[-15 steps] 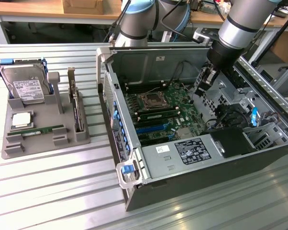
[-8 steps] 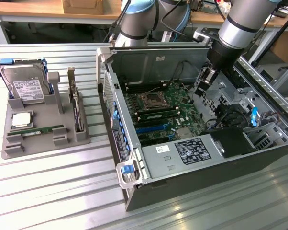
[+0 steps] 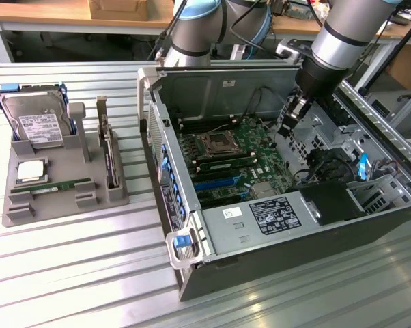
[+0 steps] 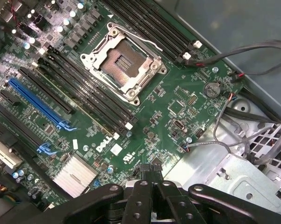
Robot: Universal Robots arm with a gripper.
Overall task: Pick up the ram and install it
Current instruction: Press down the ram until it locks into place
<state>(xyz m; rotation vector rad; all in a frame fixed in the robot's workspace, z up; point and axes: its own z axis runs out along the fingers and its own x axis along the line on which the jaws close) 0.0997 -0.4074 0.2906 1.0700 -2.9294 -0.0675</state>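
One ram [image 3: 61,185], a thin green stick, lies flat in the grey holder tray [image 3: 14,212] at the exterior view's left. Another green stick [image 3: 226,163] stands seated in a memory slot beside the empty CPU socket [image 3: 214,143]; from the wrist it shows edge-on [image 4: 77,100] among the black slots. My gripper [image 3: 286,125] hangs inside the open computer case, above the motherboard's edge at the exterior view's right. Its black fingers [image 4: 141,186] are pressed together with nothing between them, so my gripper [image 4: 152,173] is shut and empty.
The tray also carries a silver hard drive [image 3: 36,125], a CPU chip [image 3: 29,171] and an upright card with a metal bracket [image 3: 108,154]. Loose cables [image 4: 234,51] run along the case wall near the motherboard. A power supply [image 3: 260,220] fills the case's near side.
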